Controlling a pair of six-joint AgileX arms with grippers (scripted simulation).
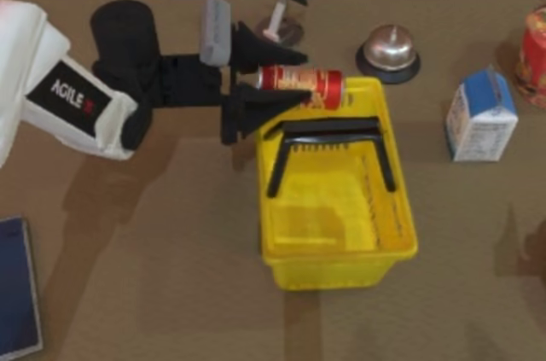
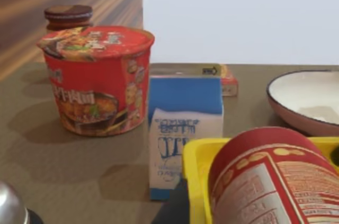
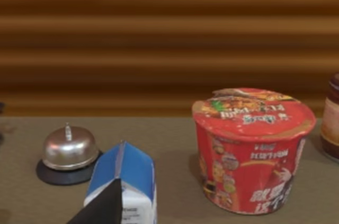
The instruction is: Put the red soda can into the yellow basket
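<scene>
The red soda can (image 1: 300, 86) lies on its side above the far left corner of the yellow basket (image 1: 339, 271), level with its rim. My left gripper (image 1: 303, 78) reaches in from the left, shut on the can with one black finger on each side. In the left wrist view the can (image 2: 265, 181) fills the near corner, just over the basket's yellow rim (image 2: 193, 176). The basket's black handles (image 1: 328, 135) are folded across its opening, and I see nothing inside it. Of my right arm only one dark finger (image 3: 106, 208) shows, in the right wrist view.
A silver bell (image 1: 391, 49) stands behind the basket and a card stand (image 1: 281, 2) is at the back. A blue-and-white carton (image 1: 482, 113) and a red noodle cup (image 1: 533, 54) are at the right. A blue book (image 1: 17, 284) lies front left. A plate (image 2: 307, 99) shows in the left wrist view.
</scene>
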